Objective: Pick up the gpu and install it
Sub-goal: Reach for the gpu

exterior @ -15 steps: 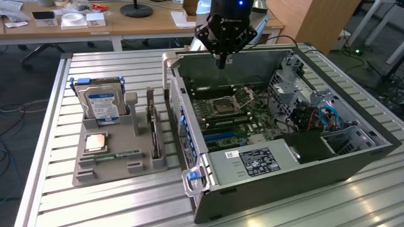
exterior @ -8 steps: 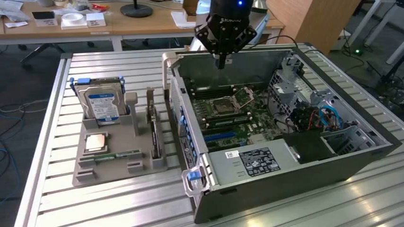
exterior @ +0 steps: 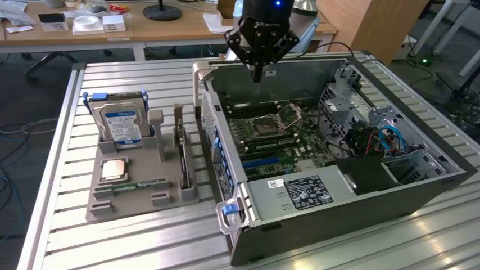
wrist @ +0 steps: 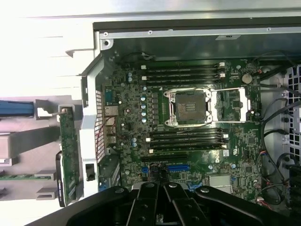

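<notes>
Grey plastic holder (exterior: 135, 198) on the table (exterior: 127, 242) keeps the gpu (exterior: 182, 151) standing on edge, just beside the open computer case (exterior: 420, 188). The hand (exterior: 257, 76) hangs over the case, closed and empty. Pickup not yet begun, I judge; it calls for opening the hand above the gpu's top edge.

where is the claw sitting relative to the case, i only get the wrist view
observer: the claw hangs shut and empty above the far side of the open case
operator: what else is in the holder with the gpu
observer: a hard drive with a blue label stands upright in the grey holder, on the exterior view's left of the gpu
operator: anything lying flat
observer: a cpu lies flat just in front of the hard drive
</notes>
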### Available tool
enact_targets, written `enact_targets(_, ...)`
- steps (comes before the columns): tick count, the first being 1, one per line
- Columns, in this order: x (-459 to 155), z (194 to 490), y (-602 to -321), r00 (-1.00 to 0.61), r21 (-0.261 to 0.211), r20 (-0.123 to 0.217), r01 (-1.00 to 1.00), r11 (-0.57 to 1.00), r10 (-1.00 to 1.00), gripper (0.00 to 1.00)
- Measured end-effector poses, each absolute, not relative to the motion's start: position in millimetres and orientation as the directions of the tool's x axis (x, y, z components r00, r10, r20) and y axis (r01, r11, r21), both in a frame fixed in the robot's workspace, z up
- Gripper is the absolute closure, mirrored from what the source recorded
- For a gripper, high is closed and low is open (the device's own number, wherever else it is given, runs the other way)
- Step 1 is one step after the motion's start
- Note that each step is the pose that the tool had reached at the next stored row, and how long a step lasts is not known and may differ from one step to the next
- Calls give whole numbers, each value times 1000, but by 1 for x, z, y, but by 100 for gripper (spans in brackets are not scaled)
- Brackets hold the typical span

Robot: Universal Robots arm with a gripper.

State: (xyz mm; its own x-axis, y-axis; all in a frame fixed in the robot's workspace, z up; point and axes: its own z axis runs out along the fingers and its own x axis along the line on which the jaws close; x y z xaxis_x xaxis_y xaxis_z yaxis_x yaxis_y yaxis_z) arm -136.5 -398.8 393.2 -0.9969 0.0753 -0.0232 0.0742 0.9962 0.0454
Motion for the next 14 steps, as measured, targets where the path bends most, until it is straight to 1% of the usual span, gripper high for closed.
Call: enact_targets(14, -159, 393, -399, -997, 45, -23, 74, 996, 75, 89)
